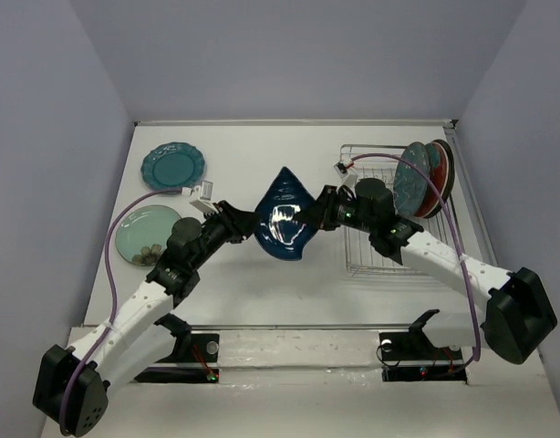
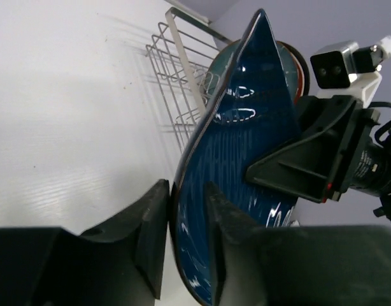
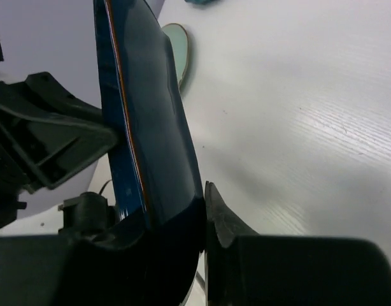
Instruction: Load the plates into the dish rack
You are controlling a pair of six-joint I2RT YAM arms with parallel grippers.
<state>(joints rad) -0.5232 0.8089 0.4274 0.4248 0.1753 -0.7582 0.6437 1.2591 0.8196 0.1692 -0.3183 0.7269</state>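
The left arm (image 1: 134, 315) and right arm (image 1: 444, 260) had white links, black joints and bulky black bases. A thin purple cable (image 1: 112, 242) ran along each. Boxy white wrist cameras (image 2: 345, 64) accompanied the matte black left gripper (image 2: 183, 223) and right gripper (image 3: 173, 220), both with wedge-shaped jaws.

Matte white table (image 1: 262, 292), plain lavender-grey walls (image 1: 289, 55), soft even light

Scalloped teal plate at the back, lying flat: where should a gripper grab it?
Probably by its wavy rim. The scalloped teal plate lies flat on the table, so only that thin edge fits between two fingers. Come at its near edge from the left arm's side; the left gripper is busy with the dark blue leaf plate.
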